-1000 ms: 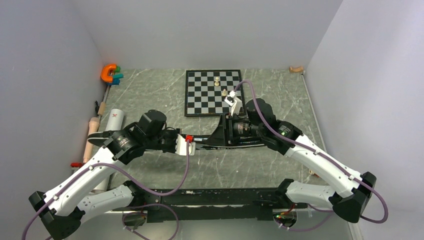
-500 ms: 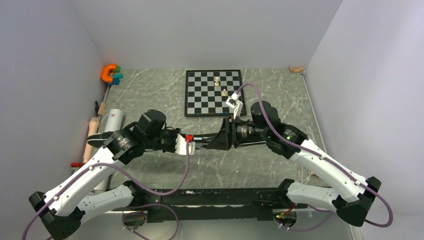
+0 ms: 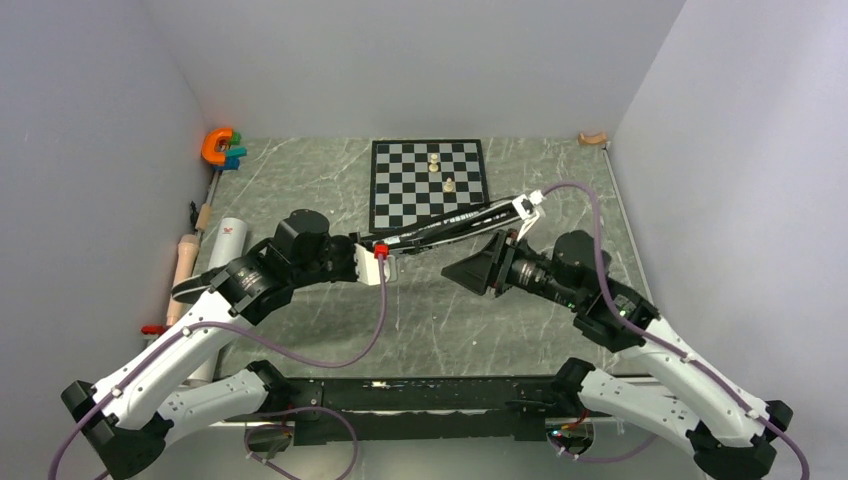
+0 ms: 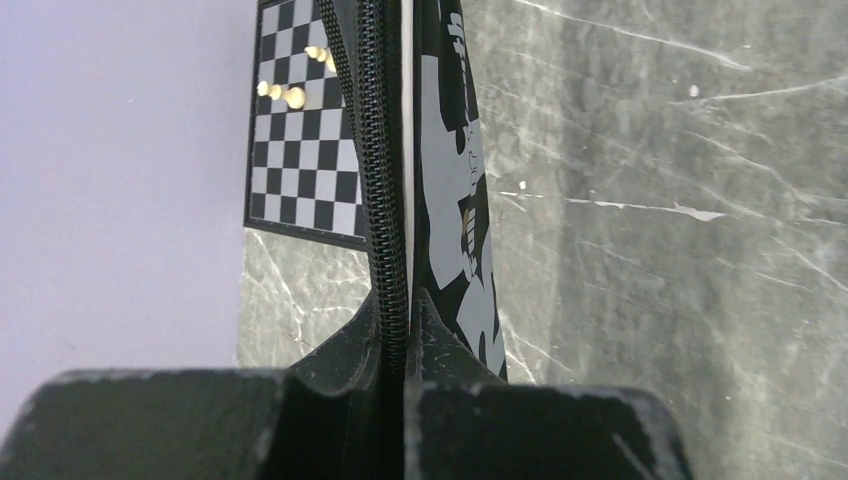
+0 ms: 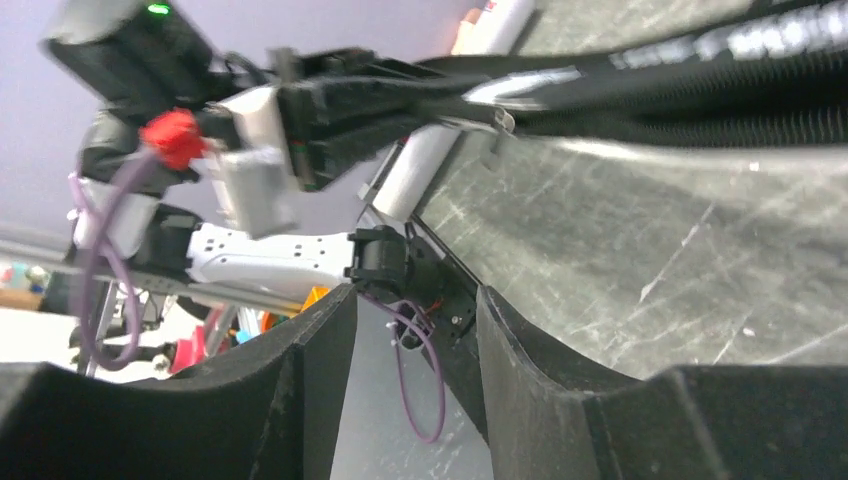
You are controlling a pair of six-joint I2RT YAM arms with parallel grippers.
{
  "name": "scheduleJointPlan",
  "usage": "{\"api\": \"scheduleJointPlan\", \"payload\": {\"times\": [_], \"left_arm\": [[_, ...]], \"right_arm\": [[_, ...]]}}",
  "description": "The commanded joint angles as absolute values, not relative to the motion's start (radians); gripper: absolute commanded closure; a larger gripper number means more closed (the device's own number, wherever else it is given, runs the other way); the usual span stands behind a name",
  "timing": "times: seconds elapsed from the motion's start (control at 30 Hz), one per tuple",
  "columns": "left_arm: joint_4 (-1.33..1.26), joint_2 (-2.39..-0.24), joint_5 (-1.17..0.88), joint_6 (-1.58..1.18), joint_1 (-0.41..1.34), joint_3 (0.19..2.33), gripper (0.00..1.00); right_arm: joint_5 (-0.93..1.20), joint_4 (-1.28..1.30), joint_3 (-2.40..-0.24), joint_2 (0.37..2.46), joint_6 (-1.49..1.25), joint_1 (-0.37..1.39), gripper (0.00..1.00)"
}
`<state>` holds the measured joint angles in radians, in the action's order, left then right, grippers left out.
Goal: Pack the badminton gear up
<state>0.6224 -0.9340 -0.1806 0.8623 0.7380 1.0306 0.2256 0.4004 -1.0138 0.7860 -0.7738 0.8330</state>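
The black bag [image 3: 450, 225] with white lettering hangs edge-on above the table, running from my left gripper [image 3: 398, 246] toward the chessboard's near right corner. In the left wrist view the left gripper [image 4: 405, 310] is shut on the bag [image 4: 445, 200], clamped on its zip edge [image 4: 375, 150]. My right gripper [image 3: 448, 271] is just in front of the bag, pointing left, and touches nothing. Its jaws stand open and empty in the right wrist view [image 5: 415, 300], with the bag [image 5: 700, 70] above them. A long white tube [image 3: 231, 238] lies along the left side.
The chessboard [image 3: 400, 200] with two pale pieces lies at the back centre. A beige wooden rod [image 3: 184, 262] lies by the left wall beside the tube. An orange C-shaped toy [image 3: 216, 146] sits in the back left corner. A small wooden piece [image 3: 592, 138] is at the back right.
My right arm has drawn back to the right, away from the bag's middle. The bag's free end has swung toward the chessboard. The left gripper keeps its hold.
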Motion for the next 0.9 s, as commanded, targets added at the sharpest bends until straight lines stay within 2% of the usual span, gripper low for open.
{"api": "scheduleJointPlan", "payload": {"times": [0.0,0.1,0.43,0.87], "left_arm": [[0.459,-0.928,-0.115,0.851,0.736,1.053,1.00],[0.464,-0.931,-0.119,0.849,0.738,1.054,1.00],[0.484,-0.934,-0.144,0.837,0.739,1.060,1.00],[0.495,-0.931,-0.156,0.838,0.738,1.068,1.00]], "right_arm": [[0.161,0.145,-0.793,0.734,-0.995,0.838,0.49],[0.135,-0.078,-0.654,0.713,-1.073,0.838,0.47],[0.088,-0.605,-0.529,0.813,-1.050,0.852,0.47],[0.015,-0.647,-0.537,0.893,-1.028,0.874,0.47]]}}
